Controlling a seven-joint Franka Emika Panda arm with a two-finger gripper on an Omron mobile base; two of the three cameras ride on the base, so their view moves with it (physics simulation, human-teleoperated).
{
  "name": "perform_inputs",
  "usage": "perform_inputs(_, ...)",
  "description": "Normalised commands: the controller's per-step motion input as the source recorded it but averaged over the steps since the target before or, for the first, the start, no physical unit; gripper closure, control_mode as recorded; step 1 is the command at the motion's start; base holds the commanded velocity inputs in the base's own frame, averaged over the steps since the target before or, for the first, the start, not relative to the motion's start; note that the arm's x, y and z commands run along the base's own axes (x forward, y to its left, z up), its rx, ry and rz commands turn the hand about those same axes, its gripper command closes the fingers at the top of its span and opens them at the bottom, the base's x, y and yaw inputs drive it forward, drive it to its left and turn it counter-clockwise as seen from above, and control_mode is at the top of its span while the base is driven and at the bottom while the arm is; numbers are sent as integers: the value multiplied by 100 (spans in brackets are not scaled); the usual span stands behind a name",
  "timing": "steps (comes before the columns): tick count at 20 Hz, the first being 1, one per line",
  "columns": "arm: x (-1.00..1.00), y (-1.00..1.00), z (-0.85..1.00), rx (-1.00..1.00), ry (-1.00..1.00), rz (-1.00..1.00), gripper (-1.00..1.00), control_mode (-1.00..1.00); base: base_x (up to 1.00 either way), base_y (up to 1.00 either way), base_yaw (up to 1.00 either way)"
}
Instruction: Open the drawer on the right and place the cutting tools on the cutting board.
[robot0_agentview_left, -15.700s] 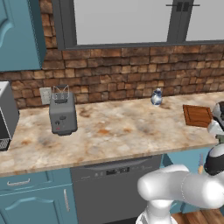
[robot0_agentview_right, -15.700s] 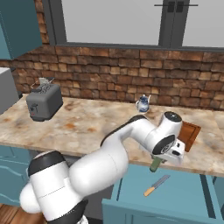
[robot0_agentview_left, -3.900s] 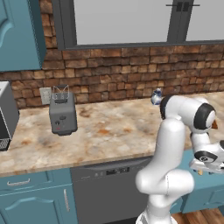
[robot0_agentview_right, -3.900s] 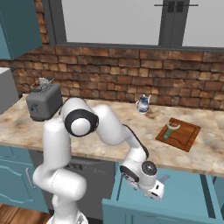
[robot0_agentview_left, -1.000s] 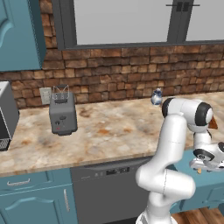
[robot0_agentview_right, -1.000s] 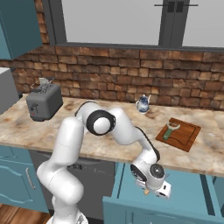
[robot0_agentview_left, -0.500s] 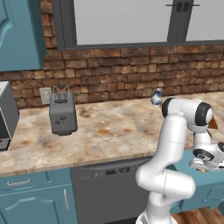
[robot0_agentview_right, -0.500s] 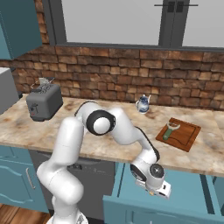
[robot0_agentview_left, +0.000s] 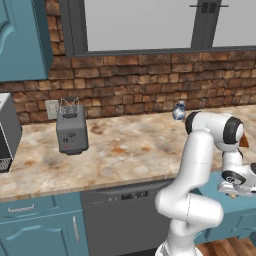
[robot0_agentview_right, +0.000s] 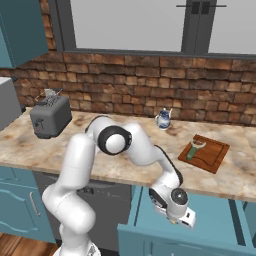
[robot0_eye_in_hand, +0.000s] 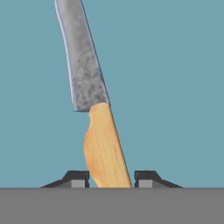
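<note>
While the green-handled peeler (robot0_agentview_right: 195, 148) is already lying on the cutting board (robot0_agentview_right: 216, 156) at the counter's right, the gripper (robot0_eye_in_hand: 111, 178) is reaching down into the open drawer (robot0_agentview_right: 210, 220), grasping the knife (robot0_eye_in_hand: 89, 100) by its tan handle, likely needing a lift next toward the board.

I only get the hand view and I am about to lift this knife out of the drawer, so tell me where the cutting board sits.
Observer: In the right base view the cutting board lies on the counter, just behind the right half of the open drawer.
Operator: Report what is on it already.
Observer: The green-handled peeler lies on the board's left part. The rest is bare wood.
Operator: Name anything else standing near that route.
Observer: A small blue and white jug stands by the brick wall, left of the board and apart from it.
</note>
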Motion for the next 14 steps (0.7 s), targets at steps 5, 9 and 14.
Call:
perform_inputs(5,-59,-2,18,2,-7,0,100,-100,0,0,0)
perform_inputs(9,-34,0,54,2,-2,0,100,-100,0,0,0)
perform_inputs(14,-6,0,61,0,0,1,100,-100,0,0,0)
